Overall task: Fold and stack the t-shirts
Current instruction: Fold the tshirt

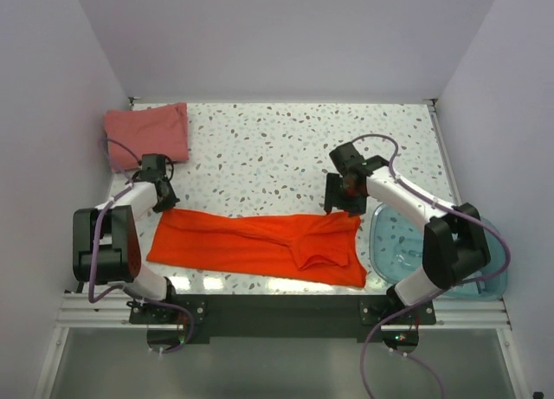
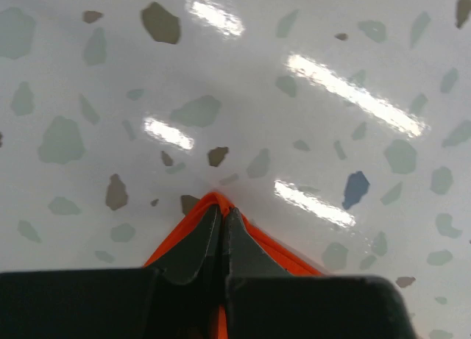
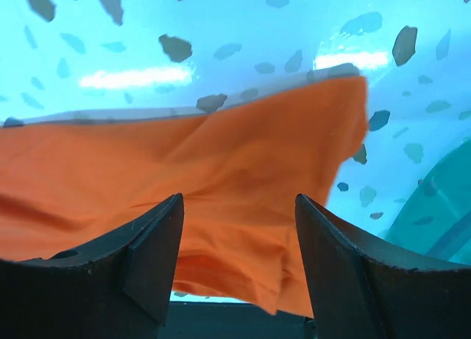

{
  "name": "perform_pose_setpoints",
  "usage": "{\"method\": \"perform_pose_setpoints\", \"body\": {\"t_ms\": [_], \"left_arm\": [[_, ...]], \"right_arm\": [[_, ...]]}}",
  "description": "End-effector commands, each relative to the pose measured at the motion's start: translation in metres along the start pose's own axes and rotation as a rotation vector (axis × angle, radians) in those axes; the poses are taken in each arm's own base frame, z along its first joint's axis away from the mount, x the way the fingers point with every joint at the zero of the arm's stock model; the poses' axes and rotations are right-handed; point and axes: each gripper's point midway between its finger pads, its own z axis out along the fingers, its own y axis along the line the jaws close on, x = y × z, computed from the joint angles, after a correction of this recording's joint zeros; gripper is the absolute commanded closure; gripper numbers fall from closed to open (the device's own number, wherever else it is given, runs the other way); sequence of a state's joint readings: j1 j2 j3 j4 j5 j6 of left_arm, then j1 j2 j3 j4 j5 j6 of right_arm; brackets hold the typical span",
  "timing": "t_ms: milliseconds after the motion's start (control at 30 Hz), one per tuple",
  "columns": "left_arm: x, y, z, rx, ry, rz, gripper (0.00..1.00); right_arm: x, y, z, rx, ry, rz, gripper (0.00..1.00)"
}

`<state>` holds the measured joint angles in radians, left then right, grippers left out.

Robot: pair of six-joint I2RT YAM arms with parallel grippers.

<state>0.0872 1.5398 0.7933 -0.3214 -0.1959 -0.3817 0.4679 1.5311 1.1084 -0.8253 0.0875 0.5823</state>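
The bright orange-red t-shirt (image 1: 260,243) lies as a long, rumpled band across the near part of the table. My left gripper (image 1: 164,199) is at its far left corner. In the left wrist view the left gripper (image 2: 221,209) is shut on that corner, and the shirt's orange hem (image 2: 279,255) shows along both sides of the fingers. My right gripper (image 1: 342,205) hovers over the shirt's far right edge. The right wrist view shows the right gripper (image 3: 239,198) open, with the orange-red t-shirt (image 3: 206,148) below it, not gripped. The dusty pink-red t-shirt (image 1: 147,135) lies folded at the back left.
A translucent blue plastic tub (image 1: 480,273) stands at the near right, beside the right arm, and its rim (image 3: 441,199) shows in the right wrist view. White walls close the speckled table (image 1: 286,148) on three sides.
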Motion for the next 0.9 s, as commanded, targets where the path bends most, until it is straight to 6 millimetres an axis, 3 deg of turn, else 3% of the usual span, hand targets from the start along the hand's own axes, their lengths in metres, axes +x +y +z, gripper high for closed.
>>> {"method": "perform_pose_setpoints", "body": {"t_ms": [0,367,567,867], "left_arm": [[-0.035,0.024,-0.005,-0.063,-0.104,-0.055,1.0],[-0.036,0.04,-0.005,-0.101,-0.12,-0.086,1.0],[-0.035,0.042,-0.004,-0.102,-0.114,-0.09,1.0],[-0.034,0.043,-0.002,-0.103,-0.108,-0.094,1.0]], "right_arm": [[-0.026,0.005,0.006,0.006,-0.035,-0.013,0.34],[-0.039,0.009,0.025,0.048,-0.005,-0.035,0.34],[-0.032,-0.008,0.034,0.125,0.029,-0.03,0.34],[-0.028,-0.017,0.053,0.16,0.063,-0.017,0.39]]}}
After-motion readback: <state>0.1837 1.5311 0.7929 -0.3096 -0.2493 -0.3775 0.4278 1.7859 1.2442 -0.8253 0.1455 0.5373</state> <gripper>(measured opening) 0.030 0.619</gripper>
